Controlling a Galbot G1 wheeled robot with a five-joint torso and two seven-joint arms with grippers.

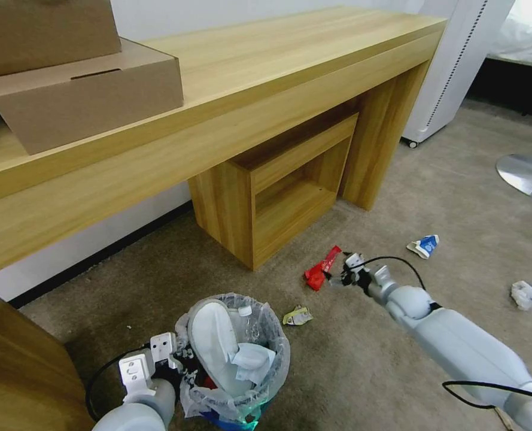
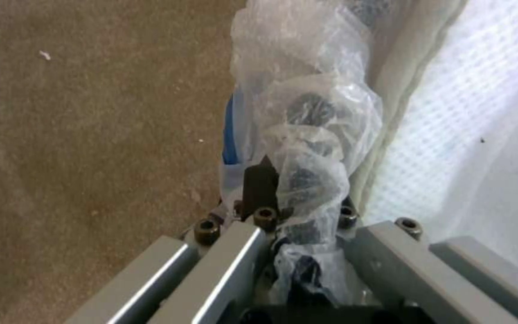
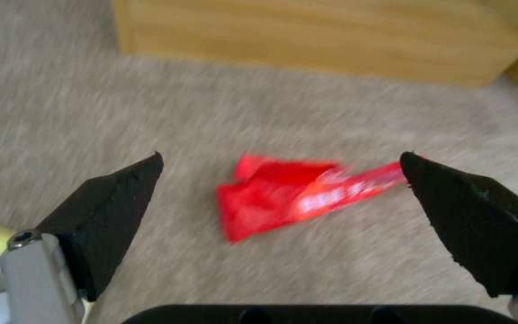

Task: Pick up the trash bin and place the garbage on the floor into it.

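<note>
A red wrapper (image 3: pixel 289 198) lies flat on the beige carpet (image 1: pixel 397 197) near the wooden desk (image 1: pixel 289 72). My right gripper (image 3: pixel 283 198) hovers over it, jaws wide apart; I should descend squarely before pinching. My left gripper (image 2: pixel 298 198) clamps the trash bin (image 1: pixel 236 359) rim, bin already holding a slipper (image 1: pixel 215 341).

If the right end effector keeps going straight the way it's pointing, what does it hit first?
Most likely the red wrapper on the floor: it lies between the open fingers of the right end effector, nothing in between, though the remaining gap is hard to judge.
</note>
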